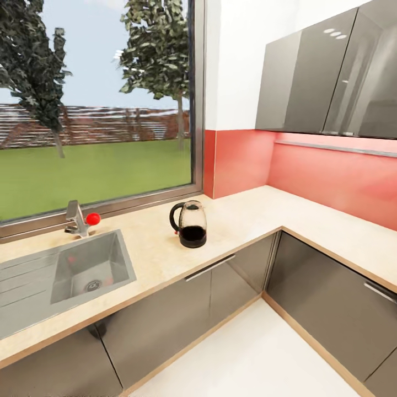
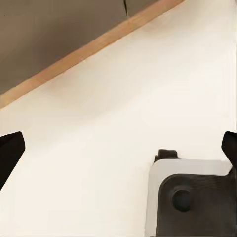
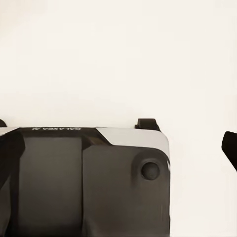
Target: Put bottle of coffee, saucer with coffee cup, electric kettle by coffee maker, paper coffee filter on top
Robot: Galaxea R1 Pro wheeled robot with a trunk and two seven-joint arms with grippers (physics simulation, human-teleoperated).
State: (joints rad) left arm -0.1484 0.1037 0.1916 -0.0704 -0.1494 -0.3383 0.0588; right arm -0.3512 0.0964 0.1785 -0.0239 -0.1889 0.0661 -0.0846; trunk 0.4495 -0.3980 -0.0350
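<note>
The electric kettle (image 1: 191,224), clear glass with a black handle and base, stands upright on the beige countertop (image 1: 248,212) below the window, right of the sink. In the left wrist view my left gripper (image 2: 118,148) hangs open over the white floor, its dark fingertips (image 2: 11,148) far apart at the frame's edges. My right gripper (image 3: 118,148) is open too in the right wrist view, with one fingertip (image 3: 230,147) at the frame's edge, above the robot's base (image 3: 89,177). Nothing lies between either pair of fingers.
A steel sink (image 1: 88,270) with a red-knobbed faucet (image 1: 81,219) is set in the counter at the left. The counter turns a corner and runs along the red wall at the right. Grey wall cabinets (image 1: 331,77) hang above. Grey base cabinets (image 1: 220,286) line the white floor (image 1: 248,358).
</note>
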